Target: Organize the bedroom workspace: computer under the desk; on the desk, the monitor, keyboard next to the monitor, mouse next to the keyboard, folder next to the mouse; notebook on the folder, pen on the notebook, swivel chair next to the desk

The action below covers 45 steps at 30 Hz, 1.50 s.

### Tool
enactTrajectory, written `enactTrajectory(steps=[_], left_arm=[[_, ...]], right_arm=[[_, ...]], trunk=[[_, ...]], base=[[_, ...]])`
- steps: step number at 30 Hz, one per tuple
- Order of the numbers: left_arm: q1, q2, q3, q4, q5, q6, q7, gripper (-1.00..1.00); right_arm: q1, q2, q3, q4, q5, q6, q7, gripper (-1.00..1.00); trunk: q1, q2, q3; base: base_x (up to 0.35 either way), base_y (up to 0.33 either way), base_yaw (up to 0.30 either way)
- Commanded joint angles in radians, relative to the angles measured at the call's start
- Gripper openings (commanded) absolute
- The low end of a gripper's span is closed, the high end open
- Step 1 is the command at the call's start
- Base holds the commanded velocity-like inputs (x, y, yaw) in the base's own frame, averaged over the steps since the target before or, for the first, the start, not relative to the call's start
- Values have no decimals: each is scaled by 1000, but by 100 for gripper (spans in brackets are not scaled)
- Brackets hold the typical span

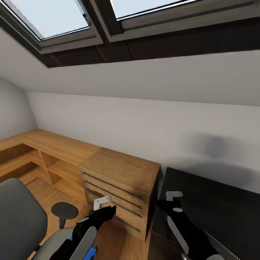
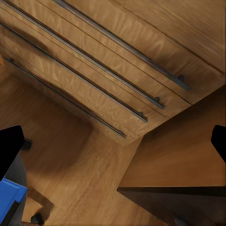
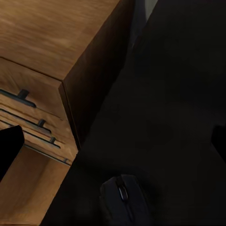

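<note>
The left gripper (image 1: 104,203) rides low and close in the head view, its black forearm over the swivel chair (image 1: 21,216), a grey padded seat with a round dark armrest pad (image 1: 64,210). A blue slab, probably the folder (image 2: 10,201), though the corner seen is too small to be sure, lies on the chair edge behind and below the left fingers. In the left wrist view the two black fingertips (image 2: 9,150) sit at opposite edges, so the jaws stand wide apart and hold nothing. Ahead of them is a wooden drawer chest (image 1: 121,180), warm grained veneer with long thin metal bar handles (image 2: 117,80), square-cornered and hard.

Further right, the right gripper (image 1: 174,198) hovers over the dark desk (image 1: 216,202), a flat matte black top that swallows detail. Its fingertips (image 3: 10,146) also sit at opposite edges of the wrist view: jaws fully spread, empty. The mouse (image 3: 123,197), a smooth, rounded black shell with a scroll wheel, lies on the desk below and between the jaws, slightly short of them.

Risks, as I judge them: black mouse on black desk gives poor contrast, so a descent could land off-centre and skid the slick shell away. The chest's sharp corner stands close to both arms; a sideways swing could clip it. The left arm, reaching back for the folder, might nudge the wheeled chair.
</note>
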<state>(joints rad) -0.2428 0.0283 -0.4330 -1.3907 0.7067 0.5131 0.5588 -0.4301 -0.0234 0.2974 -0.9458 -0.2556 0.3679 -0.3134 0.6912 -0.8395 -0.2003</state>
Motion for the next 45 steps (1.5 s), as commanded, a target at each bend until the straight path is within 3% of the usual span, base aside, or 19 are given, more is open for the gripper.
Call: enactTrajectory(steps=[1,5,10,15,31,45], left_arm=[[-1,1,-3,-6,10,0,10,100],[-1,1,-3,-19,10,1,10,100],[-1,1,-3,-26,10,1,10,100],[-1,2,-3,-37,10,1,11,100],[-1,2,-3,-43,10,2,12,100],[-1,2,-3,-43,11,4,11,100]], right_arm=[[-2,-2,5,9,-9,-3,-5,100],[-5,-2,5,73,-9,-29,8,100],[-94,0,5,334,-11,-141,34,100],[-152,-1,5,465,-11,-194,100,100],[-182,0,3,524,-16,-202,136,100],[-185,7,6,529,-12,-126,136,100]], trunk=[[4,-9,-5],[20,-37,-17],[39,-72,-33],[58,-107,-49],[119,-219,-99],[119,-219,-99]], base=[[0,0,0],[0,0,0],[0,0,0],[0,0,0],[0,0,0],[0,0,0]])
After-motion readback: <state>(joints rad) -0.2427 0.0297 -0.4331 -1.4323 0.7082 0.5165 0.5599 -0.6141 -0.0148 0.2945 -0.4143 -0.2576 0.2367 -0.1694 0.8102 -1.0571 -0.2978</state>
